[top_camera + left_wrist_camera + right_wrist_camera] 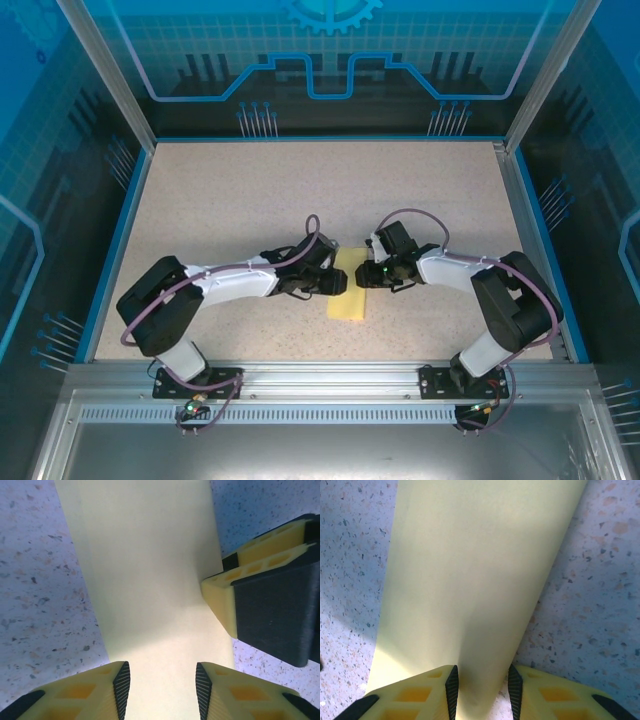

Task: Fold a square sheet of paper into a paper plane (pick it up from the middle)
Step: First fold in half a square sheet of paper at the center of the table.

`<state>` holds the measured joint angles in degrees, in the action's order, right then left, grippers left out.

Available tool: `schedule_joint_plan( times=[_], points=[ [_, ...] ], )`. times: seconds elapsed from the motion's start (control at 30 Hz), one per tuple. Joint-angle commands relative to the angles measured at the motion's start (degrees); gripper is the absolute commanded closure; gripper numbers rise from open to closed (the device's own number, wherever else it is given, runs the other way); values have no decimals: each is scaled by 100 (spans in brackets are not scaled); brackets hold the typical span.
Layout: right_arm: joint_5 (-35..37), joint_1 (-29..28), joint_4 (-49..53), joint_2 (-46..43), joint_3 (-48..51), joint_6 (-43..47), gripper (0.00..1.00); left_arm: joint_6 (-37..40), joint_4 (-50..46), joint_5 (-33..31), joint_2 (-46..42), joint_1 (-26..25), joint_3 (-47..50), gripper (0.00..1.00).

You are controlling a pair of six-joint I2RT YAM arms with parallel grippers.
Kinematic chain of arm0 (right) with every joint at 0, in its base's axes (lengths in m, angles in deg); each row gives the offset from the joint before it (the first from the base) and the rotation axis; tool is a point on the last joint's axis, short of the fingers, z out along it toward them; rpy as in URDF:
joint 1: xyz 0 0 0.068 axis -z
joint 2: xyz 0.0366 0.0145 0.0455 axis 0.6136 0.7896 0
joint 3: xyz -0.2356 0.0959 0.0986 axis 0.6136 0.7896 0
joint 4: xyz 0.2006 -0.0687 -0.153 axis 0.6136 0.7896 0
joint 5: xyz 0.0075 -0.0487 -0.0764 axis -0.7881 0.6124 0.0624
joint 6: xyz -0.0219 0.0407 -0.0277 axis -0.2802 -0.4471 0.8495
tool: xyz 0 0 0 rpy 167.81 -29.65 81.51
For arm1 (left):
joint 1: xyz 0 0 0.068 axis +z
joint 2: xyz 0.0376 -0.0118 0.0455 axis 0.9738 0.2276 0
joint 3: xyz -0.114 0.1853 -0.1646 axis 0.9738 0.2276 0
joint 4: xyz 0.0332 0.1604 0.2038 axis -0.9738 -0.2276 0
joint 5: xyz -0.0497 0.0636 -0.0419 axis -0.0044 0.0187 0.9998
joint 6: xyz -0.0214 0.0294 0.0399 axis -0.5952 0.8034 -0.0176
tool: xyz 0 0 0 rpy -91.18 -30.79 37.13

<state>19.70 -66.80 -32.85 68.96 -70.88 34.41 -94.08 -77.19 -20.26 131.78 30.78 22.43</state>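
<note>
The square sheet of paper lies mid-table as a narrow yellow folded strip, long axis running near to far. My left gripper reaches it from the left. In the left wrist view the left gripper is open, its pads wide apart over the flat paper, and one of the right gripper's fingers rests at the strip's right edge. My right gripper comes in from the right. In its wrist view the right gripper is open around a raised fold of the paper, with bare table showing beside the right pad.
The speckled table is bounded by a blue rim and metal corner posts. An aluminium rail carrying both arm bases runs along the near edge.
</note>
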Motion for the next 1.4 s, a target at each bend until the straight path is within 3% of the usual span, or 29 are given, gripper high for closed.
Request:
schedule_joint_plan(
  times=[0.0,0.43,1.37],
  points=[
    [89,-36,74,-4,-28,-87,65,209,-298,-133,-191,135,-160,57],
    [124,65,-451,-76,337,-763,64,200,-256,-48,-207,320,-69,55],
    [256,153,-171,-223,485,-629,67,94,-171,-99,-352,482,151,55]
  ],
)
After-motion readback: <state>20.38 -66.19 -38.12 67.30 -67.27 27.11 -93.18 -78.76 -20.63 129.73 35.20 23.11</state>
